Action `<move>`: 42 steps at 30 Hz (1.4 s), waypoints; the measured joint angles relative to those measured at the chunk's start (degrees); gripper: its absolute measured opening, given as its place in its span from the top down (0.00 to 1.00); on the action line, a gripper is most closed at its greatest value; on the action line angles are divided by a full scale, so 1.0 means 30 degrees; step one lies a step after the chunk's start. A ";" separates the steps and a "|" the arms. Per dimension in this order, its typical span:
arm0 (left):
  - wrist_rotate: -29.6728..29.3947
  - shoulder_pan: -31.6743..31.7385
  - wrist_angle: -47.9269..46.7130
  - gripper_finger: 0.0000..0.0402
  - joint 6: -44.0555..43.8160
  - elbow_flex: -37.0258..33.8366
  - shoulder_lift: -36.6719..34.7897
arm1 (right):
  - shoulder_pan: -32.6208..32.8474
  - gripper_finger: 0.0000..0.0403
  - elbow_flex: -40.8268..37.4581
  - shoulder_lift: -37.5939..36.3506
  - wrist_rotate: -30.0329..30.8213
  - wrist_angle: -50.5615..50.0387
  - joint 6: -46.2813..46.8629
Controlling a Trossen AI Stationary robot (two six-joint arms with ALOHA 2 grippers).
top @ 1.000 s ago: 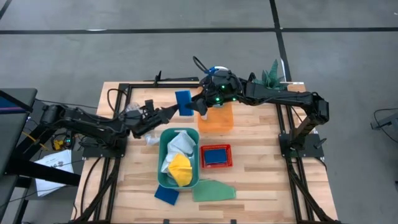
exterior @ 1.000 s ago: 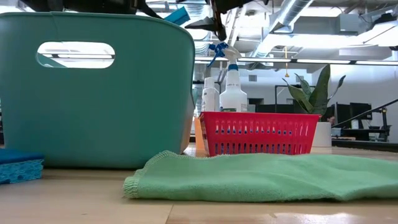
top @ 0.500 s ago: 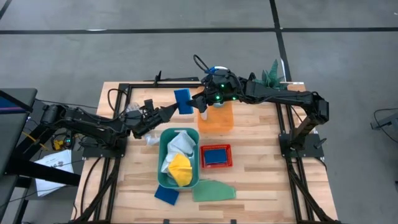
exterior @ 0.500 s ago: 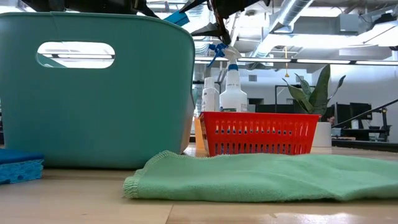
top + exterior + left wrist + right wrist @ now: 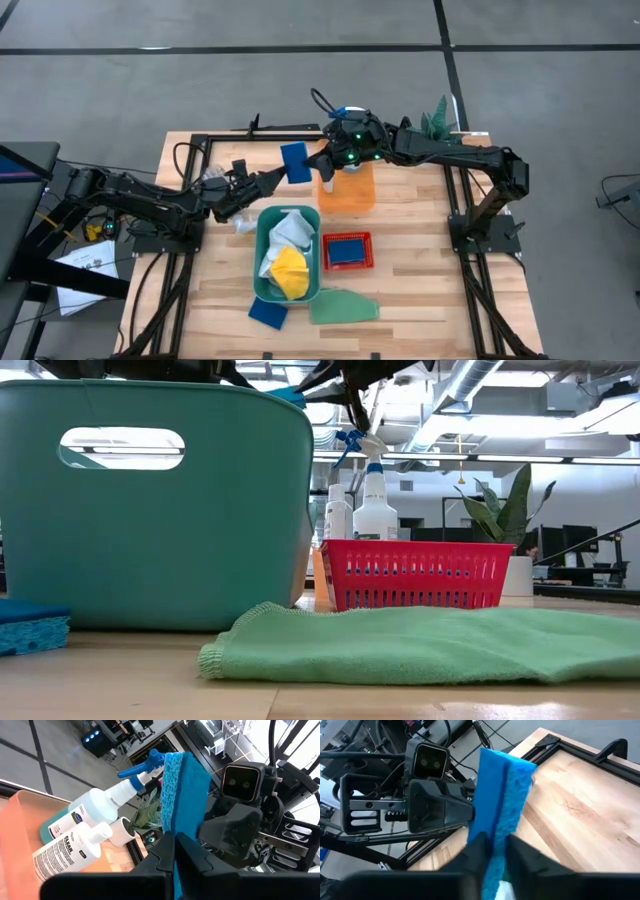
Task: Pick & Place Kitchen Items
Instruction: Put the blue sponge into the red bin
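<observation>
A blue sponge (image 5: 295, 162) hangs in the air over the far middle of the table, just left of the orange bin (image 5: 347, 197). My left gripper (image 5: 278, 176) reaches in from the table's left and is shut on it. My right gripper (image 5: 318, 165) comes from the right and is shut on its other end. The sponge stands on edge between the two, seen edge-on in the left wrist view (image 5: 182, 790) and the right wrist view (image 5: 502, 785). In the low view the sponge (image 5: 285, 393) shows only above the teal basket's rim. My left gripper pinches the sponge's end nearest it (image 5: 172, 827) between its two fingers, one on each broad face. The fingers come level from the table's left. The sponge is lifted clear of the table, standing on edge. My right gripper pinches the sponge's opposite end (image 5: 495, 832) between its two fingers, one on each broad face. It comes from the table's right, slanting a little downward. The sponge stays clear of the table and the bin.
The orange bin holds a spray bottle (image 5: 100, 805) and a white bottle (image 5: 70, 852). A teal basket (image 5: 262, 240) holds white and yellow cloths. Beside it a red basket (image 5: 346, 264) holds a blue sponge. Another sponge (image 5: 267, 312) and a green cloth (image 5: 343, 306) lie near the front. A plant (image 5: 437, 122) stands far right.
My right gripper has shut its fingers on the sponge's right end; half a second ago they stood wide apart on either side of it. The sponge has kept its place in my left gripper.
</observation>
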 joint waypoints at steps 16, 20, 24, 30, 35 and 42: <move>0.0908 -0.0007 -0.7161 0.71 -0.1361 0.0007 -0.2848 | -0.0534 0.99 -0.0007 -0.0790 0.0155 -0.3192 -0.1007; 0.0899 -0.0007 -0.7836 0.64 0.0197 0.0007 -0.4543 | -0.0673 1.00 -0.0007 -0.1446 -0.1348 -0.5160 -0.1912; 0.0736 0.0128 -0.8077 0.61 0.1450 0.0007 -0.5902 | -0.0846 1.00 -0.0007 -0.2007 -0.3836 -0.8453 -0.3327; 0.0717 0.0671 -0.8213 0.61 0.2613 0.0015 -0.6934 | -0.0822 1.00 -0.0007 -0.2090 -0.5934 -1.3807 -0.7074; 0.0717 0.1056 -0.8517 0.63 0.2614 0.0015 -0.7038 | -0.0399 1.00 -0.0047 -0.1661 -0.6781 -1.5746 -0.9525; 0.0722 0.1049 -0.8549 0.63 0.2597 0.0007 -0.6914 | 0.0705 1.00 0.0022 -0.0468 -0.7387 -1.6941 -1.1712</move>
